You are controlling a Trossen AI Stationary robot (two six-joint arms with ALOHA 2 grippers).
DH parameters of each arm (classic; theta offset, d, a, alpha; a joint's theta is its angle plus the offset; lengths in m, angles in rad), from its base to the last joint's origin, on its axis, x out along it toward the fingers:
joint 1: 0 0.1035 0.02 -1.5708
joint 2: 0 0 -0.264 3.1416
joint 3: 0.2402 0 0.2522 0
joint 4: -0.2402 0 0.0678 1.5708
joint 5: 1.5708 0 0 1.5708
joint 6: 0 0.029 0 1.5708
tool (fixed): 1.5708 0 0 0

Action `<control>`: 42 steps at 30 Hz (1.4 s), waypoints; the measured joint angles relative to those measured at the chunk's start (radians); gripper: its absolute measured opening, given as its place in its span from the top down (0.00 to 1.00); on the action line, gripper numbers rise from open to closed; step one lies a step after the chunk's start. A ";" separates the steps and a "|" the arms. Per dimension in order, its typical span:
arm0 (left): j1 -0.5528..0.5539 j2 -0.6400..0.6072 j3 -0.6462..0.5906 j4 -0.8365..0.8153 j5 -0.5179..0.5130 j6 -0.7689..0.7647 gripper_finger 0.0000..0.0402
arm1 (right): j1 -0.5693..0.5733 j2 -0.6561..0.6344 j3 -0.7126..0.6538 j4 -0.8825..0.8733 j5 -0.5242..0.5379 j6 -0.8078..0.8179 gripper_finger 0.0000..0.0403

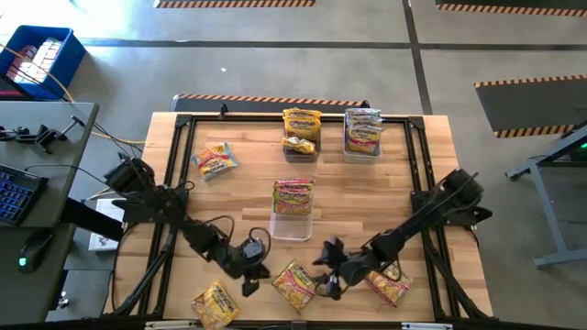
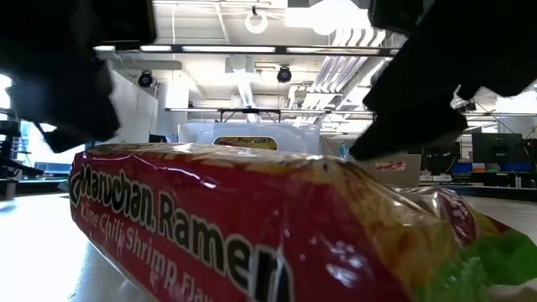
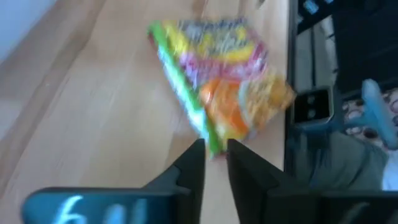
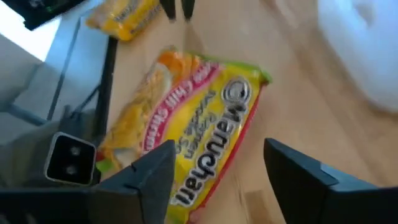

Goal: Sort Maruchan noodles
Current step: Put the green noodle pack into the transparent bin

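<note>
A red, yellow and green Maruchan packet (image 1: 295, 284) lies flat on the wooden table near its front edge, between my two grippers. In the low view this packet (image 2: 252, 226) fills the picture. My left gripper (image 1: 254, 275) is at the packet's left side. Its fingers stand a narrow gap apart (image 3: 216, 158), and the packet's green-edged corner (image 3: 208, 140) reaches that gap. My right gripper (image 1: 327, 278) stands wide open (image 4: 217, 180) on the packet's right side. One end of the packet (image 4: 199, 137) lies between its fingers. My left gripper comes slanting down from the table's left, and the packet's green corner (image 3: 212, 148) sits right at its fingertips; I cannot tell whether they touch it. My right gripper's fingers (image 4: 155, 177) straddle the packet's end from the table's right; I cannot tell whether they touch it.
A yellow packet (image 1: 215, 304) lies at the near left and another (image 1: 390, 286) under my right arm. A pink-and-yellow one (image 1: 215, 160) lies far left. Clear bins hold packets at the back (image 1: 301, 151), (image 1: 362, 151) and mid-table (image 1: 292, 225). Black frame rails (image 1: 174, 183) border the table.
</note>
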 joint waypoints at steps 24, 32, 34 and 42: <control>0.055 0.005 0.002 0.102 0.018 0.059 0.58 | -0.039 0.195 0.046 0.174 -0.059 0.204 0.45; 0.045 0.006 0.002 0.104 0.008 0.077 0.58 | -0.039 0.206 0.044 0.244 -0.070 0.099 0.72; 0.034 0.006 0.002 0.103 0.001 0.084 0.58 | -0.039 0.206 0.044 0.252 -0.085 0.082 0.80; 0.008 0.006 0.002 0.096 -0.033 0.030 0.60 | -0.039 0.208 0.042 0.284 -0.087 -0.101 0.98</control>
